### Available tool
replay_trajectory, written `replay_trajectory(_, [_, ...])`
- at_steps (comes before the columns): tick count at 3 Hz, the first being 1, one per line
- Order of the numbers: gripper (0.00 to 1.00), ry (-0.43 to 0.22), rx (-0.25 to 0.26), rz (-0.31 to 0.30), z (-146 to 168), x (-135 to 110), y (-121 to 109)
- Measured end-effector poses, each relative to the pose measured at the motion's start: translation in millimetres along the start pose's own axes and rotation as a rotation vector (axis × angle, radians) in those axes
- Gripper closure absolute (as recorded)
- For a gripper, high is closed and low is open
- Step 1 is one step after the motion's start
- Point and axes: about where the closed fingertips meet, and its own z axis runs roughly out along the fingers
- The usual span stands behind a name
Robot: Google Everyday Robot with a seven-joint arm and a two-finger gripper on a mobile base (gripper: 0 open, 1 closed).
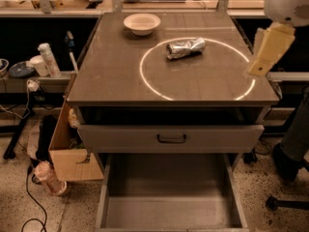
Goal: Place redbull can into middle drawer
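Observation:
The redbull can (186, 48), silvery and creased, lies on its side on the cabinet top, inside a white ring (145, 79) marked on the surface. The middle drawer (169, 199) is pulled wide open at the bottom front, and its flat grey floor is bare. My gripper (268, 50), a tan part under a white arm housing (288, 1), hangs at the right edge of the cabinet top, to the right of the can and apart from it. It holds nothing that I can see.
A white bowl (141, 23) stands at the back left of the top. A drawer front with a black handle (171, 138) sits just above the open drawer. A cardboard box (67, 151), bottles (48, 59) and cables are to the left. A chair base (289, 197) is to the right.

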Motion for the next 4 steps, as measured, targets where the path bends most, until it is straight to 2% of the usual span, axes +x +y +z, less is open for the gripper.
replay_trajectory(1, [0.0, 0.003, -0.004, -0.01, 29.6, -1.9, -28.3])
replay_trajectory(2, [0.0, 0.003, -0.004, -0.01, 30.2, -2.1, -29.0])
replay_trajectory(3, [0.0, -0.001, 0.014, -0.013, 35.6, 1.4, -46.1])
replay_trajectory(4, [0.0, -0.018, 0.031, -0.047, 48.6, 11.7, -84.8])
